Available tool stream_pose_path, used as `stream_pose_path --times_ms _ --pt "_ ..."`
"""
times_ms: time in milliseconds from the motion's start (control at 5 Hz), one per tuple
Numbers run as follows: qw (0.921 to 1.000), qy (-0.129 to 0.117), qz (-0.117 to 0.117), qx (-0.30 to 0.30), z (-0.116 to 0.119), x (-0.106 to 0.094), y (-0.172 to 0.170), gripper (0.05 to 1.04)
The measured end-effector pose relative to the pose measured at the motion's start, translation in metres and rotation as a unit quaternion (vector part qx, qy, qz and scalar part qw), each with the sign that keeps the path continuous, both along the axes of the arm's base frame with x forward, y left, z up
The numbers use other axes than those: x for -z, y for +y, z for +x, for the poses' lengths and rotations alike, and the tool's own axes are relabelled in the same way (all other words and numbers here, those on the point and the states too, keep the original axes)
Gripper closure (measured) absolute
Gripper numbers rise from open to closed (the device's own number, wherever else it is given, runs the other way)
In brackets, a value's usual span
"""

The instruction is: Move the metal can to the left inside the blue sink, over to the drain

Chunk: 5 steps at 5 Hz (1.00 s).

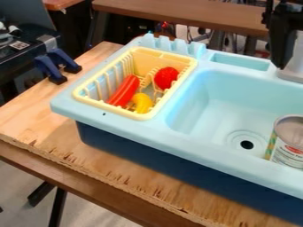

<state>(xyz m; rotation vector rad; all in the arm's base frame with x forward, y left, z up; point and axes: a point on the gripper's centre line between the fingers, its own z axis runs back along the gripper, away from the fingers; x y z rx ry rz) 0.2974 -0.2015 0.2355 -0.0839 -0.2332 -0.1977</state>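
Note:
The black gripper (282,48) hangs at the upper right, over the back rim of the light blue toy sink (204,97). It is nearest to the sink's back edge, beside a grey fixture (294,64). At the left of the sink unit sits a pale yellow dish rack (112,107). Inside the rack lie a long red-orange item (125,91), a curved yellow item (142,103) and a round red item (166,78). A metal can (289,144) with a printed label stands in the basin at the right, partly cut off by the view's edge.
The sink unit stands on a wooden tabletop (44,122) with a rough front edge. Blue and black clamps (57,65) grip the table's left edge. A dark machine (21,53) is at the far left, and a brown bench (183,14) runs behind.

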Motion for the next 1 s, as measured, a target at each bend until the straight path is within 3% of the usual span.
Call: stream_pose_path --times_ms 400,600,800,1000 --pt "0.9990 0.024 0.007 -0.037 0.008 0.021 -0.006 0.085" --pt "0.9977 0.017 0.015 -0.064 0.022 0.026 -0.009 0.085" --pt "0.9952 0.036 -0.009 -0.090 0.034 0.036 -0.007 0.085" --pt "0.9919 0.047 -0.017 -0.117 0.050 0.049 0.001 0.085"
